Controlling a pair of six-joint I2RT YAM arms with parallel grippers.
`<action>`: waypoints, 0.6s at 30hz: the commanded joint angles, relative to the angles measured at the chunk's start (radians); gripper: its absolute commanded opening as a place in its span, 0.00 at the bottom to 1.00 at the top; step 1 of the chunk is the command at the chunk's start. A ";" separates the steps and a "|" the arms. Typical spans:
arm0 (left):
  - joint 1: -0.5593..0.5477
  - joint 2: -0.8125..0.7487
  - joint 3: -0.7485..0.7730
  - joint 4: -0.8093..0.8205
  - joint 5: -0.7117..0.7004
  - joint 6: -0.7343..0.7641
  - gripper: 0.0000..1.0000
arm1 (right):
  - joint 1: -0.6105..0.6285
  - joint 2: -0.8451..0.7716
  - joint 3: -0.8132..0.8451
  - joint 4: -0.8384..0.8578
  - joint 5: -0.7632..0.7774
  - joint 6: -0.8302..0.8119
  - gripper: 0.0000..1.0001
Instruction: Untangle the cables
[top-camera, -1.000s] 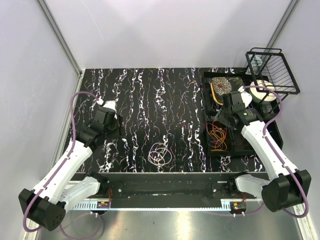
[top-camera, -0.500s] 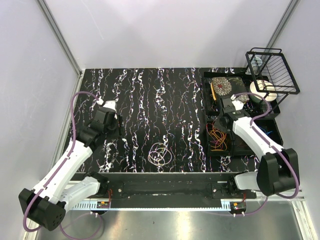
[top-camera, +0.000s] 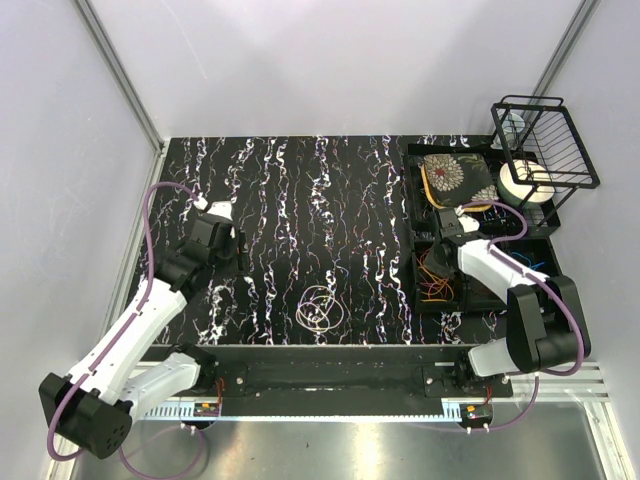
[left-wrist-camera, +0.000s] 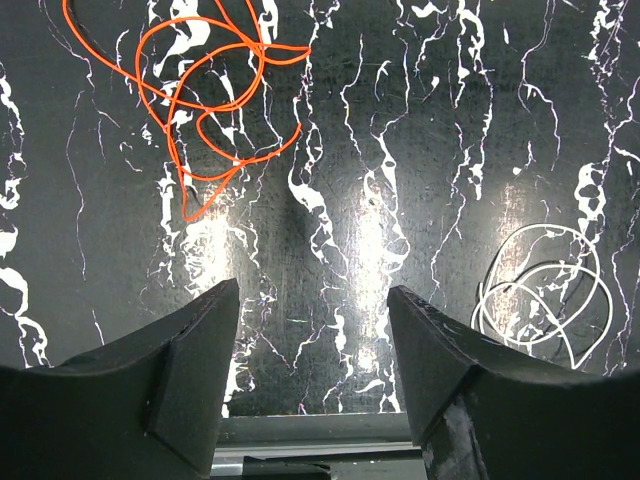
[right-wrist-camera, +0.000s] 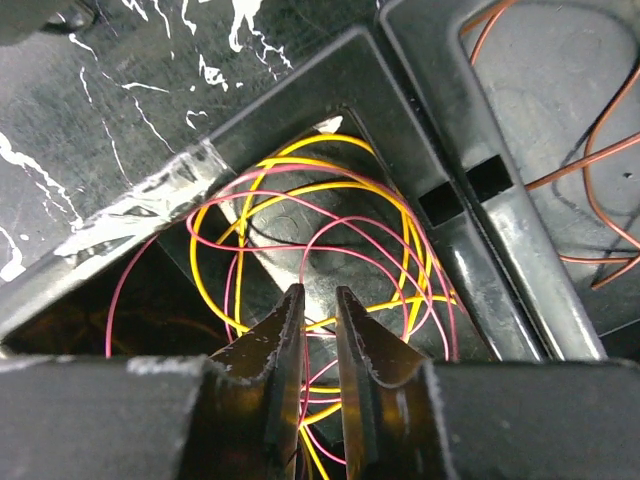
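A tangle of yellow and pink cables (right-wrist-camera: 262, 188) lies in the near left compartment of the black tray (top-camera: 410, 200); it also shows in the top view (top-camera: 432, 278). My right gripper (right-wrist-camera: 320, 292) is low inside that compartment (top-camera: 441, 258), its jaws a narrow gap apart with pink and yellow strands running between them. A coiled white cable (top-camera: 320, 308) lies on the table near the front edge (left-wrist-camera: 540, 285). A loose orange cable (left-wrist-camera: 215, 100) lies on the table ahead of my left gripper (left-wrist-camera: 310, 290), which is open and empty above the table (top-camera: 238, 248).
The tray's other compartments hold a thin brown wire (right-wrist-camera: 590, 150) and a flower-patterned piece (top-camera: 455, 172). A black wire rack (top-camera: 545, 140) and a white tape roll (top-camera: 525, 182) stand at the back right. Grey walls enclose the table.
My right arm has swung in and dropped from above the tray down into the compartment with the tangle. The left arm has not moved.
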 joint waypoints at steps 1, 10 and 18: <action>-0.005 0.003 0.007 0.029 -0.025 -0.006 0.64 | -0.005 -0.065 -0.005 0.021 -0.011 -0.005 0.24; -0.004 -0.008 0.006 0.029 -0.021 -0.007 0.64 | -0.005 -0.213 0.147 -0.126 -0.061 -0.068 0.38; -0.046 -0.031 0.014 0.015 -0.063 -0.023 0.65 | -0.005 -0.305 0.257 -0.191 -0.220 -0.094 0.47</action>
